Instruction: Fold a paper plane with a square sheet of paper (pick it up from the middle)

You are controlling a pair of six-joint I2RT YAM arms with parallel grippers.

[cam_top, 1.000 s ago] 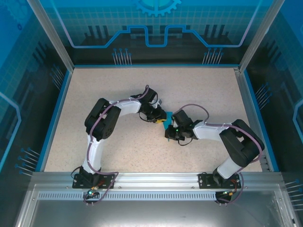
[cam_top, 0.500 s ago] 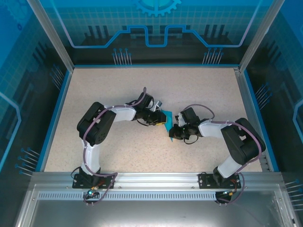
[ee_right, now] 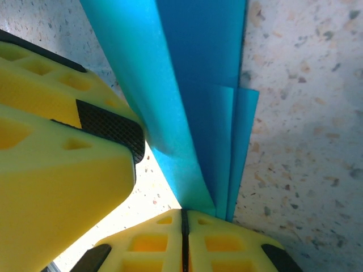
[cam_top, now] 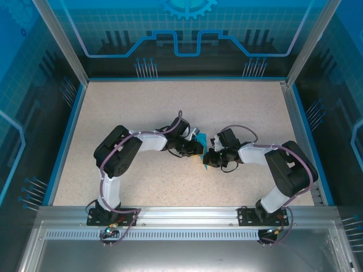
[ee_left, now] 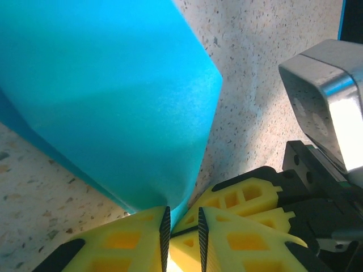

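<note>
From above, my left gripper (cam_top: 197, 148) and right gripper (cam_top: 209, 159) meet tip to tip over the table (cam_top: 142, 107), with the square sheet of paper (cam_top: 199, 138), already creased, standing between their fingertips. On the left wrist camera the jaws are a narrow slit apart and the paper's lower tip dips into that slit against one pad (ee_left: 165, 220), so I judge this hand is steadying, not clamping. On the right wrist camera the fingers are pressed together on the paper's folded lower edge, probably to anchor it while the crease is worked.
</note>
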